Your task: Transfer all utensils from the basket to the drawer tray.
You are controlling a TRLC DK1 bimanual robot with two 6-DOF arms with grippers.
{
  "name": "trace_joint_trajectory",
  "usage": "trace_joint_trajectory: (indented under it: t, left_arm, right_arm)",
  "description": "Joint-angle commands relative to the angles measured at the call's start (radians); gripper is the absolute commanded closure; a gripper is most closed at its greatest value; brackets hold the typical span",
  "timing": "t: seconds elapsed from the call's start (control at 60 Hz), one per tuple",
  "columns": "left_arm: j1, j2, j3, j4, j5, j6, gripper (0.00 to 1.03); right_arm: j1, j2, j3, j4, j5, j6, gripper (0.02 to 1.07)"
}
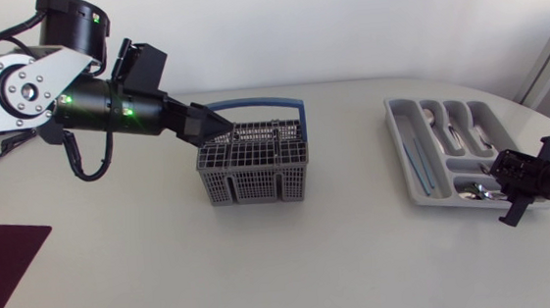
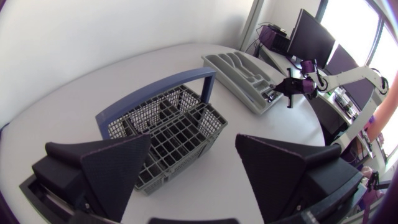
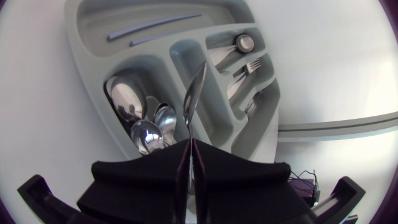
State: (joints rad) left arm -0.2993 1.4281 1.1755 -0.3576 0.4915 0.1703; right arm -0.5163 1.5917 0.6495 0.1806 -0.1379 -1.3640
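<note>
white tabletop point(image 1: 342, 257), pale wall behind; dark mat point(image 1: 3, 264) at the near left corner. noted grey basket point(image 1: 253, 163) with blue handle at mid-table; no utensil made out in its compartments from head or left wrist view (deep cells partly in shadow, so not certified empty). found left gripper point(image 1: 222, 131) above the basket's left rim, fingers spread wide, holding nothing. located drawer tray point(image 1: 399, 139) at the right of the table, well apart from the basket. found right gripper point(image 3: 188, 152) over the tray end nearest its own arm, fingers pressed together on a slim metal utensil point(image 3: 194, 93), gripped at one end, the rest projecting ahead above the spoons point(image 3: 149, 130) already lodged there; type (spoon on edge or knife) not determinable. also logged in tray: fork point(image 3: 245, 67), two blue sticks point(image 3: 155, 26).

handling assessment: judged light, rigid, polished and therefore slippery; liable to pivot or slide in a pinch on so narrow a section. advise hold on the handle, across its flat faces, nearer the balance point than the tip. recommend release low over the compartment to limit bounce against steel already present.
</note>
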Motion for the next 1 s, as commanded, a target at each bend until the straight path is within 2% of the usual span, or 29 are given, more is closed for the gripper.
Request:
trace_joint_trajectory:
  t: [0.0, 0.083, 0.117, 0.183, 0.25, 0.35, 0.45, 0.55, 0.75, 0.983]
  left_arm:
    - [0.015, 0.015, -0.030, 0.000, -0.002, 0.026, 0.08]
    - [0.022, 0.014, -0.037, -0.001, -0.002, 0.032, 0.08]
    - [0.023, 0.014, -0.039, -0.003, -0.002, 0.034, 0.08]
    - [0.026, 0.014, -0.043, -0.003, -0.004, 0.037, 0.08]
    - [0.029, 0.014, -0.048, -0.003, -0.014, 0.038, 0.08]
    - [0.038, 0.014, -0.056, -0.003, -0.028, 0.044, 0.08]
    - [0.058, 0.012, -0.060, -0.003, -0.028, 0.044, 0.08]
    - [0.081, 0.003, -0.070, -0.004, -0.028, 0.052, 0.08]
    - [0.141, 0.005, -0.088, -0.003, -0.031, 0.055, 0.07]
    - [0.143, 0.008, -0.145, 0.029, -0.076, 0.081, 0.07]
  right_arm:
    - [-0.017, 0.044, 0.001, 0.033, 0.024, -0.046, 1.01]
    - [-0.027, 0.060, -0.004, 0.046, 0.034, -0.057, 1.01]
    - [-0.030, 0.065, -0.010, 0.057, 0.038, -0.066, 0.97]
    - [-0.030, 0.071, -0.025, 0.091, 0.041, -0.078, 0.84]
    - [-0.030, 0.070, -0.039, 0.100, 0.046, -0.081, 0.62]
    - [-0.028, 0.051, -0.053, 0.109, 0.055, -0.083, 0.36]
    - [-0.027, 0.027, -0.062, 0.105, 0.066, -0.083, 0.21]
    - [-0.028, -0.024, -0.062, 0.072, 0.067, -0.081, 0.20]
    - [0.007, -0.199, -0.048, -0.104, 0.038, 0.002, 0.20]
    - [0.234, -0.335, -0.028, -0.247, 0.035, 0.247, 0.20]
